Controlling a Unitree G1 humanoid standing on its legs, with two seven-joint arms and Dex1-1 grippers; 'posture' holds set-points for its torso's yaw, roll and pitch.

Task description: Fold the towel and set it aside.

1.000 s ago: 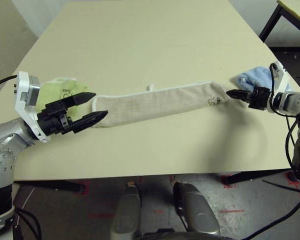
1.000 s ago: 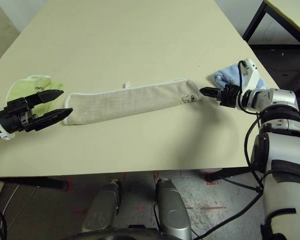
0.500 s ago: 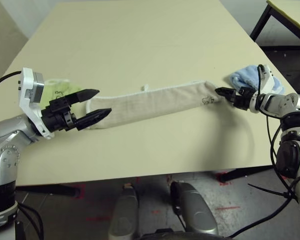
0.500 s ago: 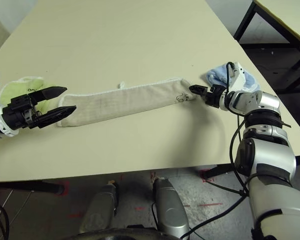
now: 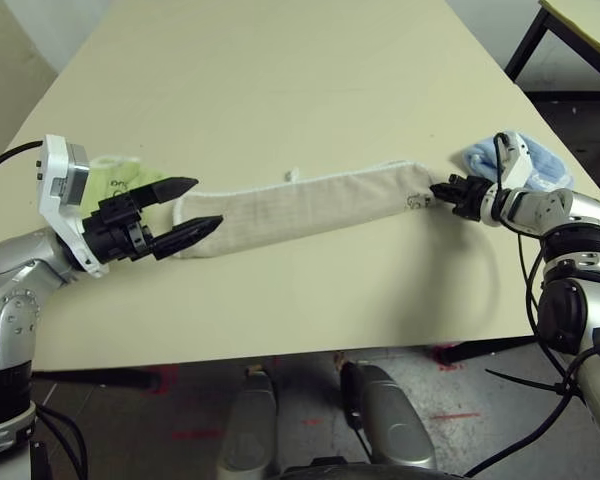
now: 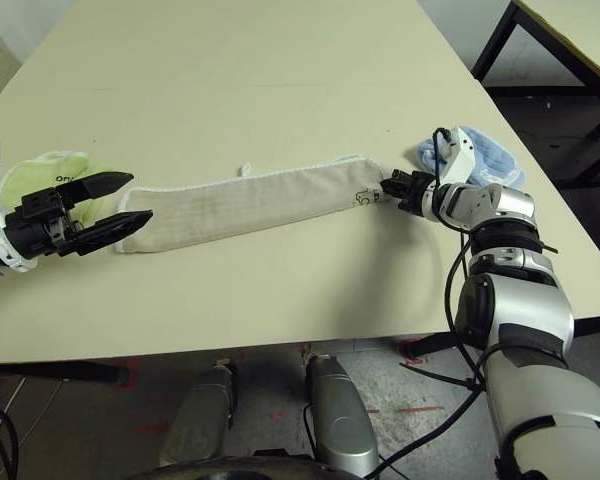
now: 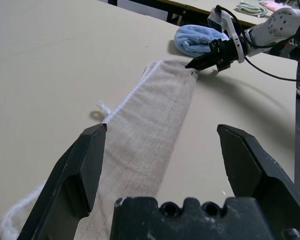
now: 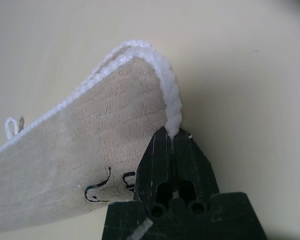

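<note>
The towel (image 5: pixel 300 205), beige with white edging and a small embroidered mark near its right end, lies as a long narrow strip across the table (image 5: pixel 280 80). My right gripper (image 8: pixel 171 137) is shut on the white edging at the strip's right end, as the right wrist view shows; from the head it sits at that end (image 5: pixel 438 189). My left gripper (image 5: pixel 206 203) is open at the strip's left end, well above the table. In the left wrist view the towel (image 7: pixel 155 130) runs away between the two fingers (image 7: pixel 85 165).
A lime-green folded towel (image 5: pixel 115 178) lies behind my left gripper near the table's left edge. A light blue folded towel (image 5: pixel 530 160) sits at the right edge, just behind my right wrist. A second table (image 5: pixel 580 20) stands at the far right.
My right gripper has moved left onto the towel's right end and shut on its edging. The left gripper keeps its place at the left end, still open.
</note>
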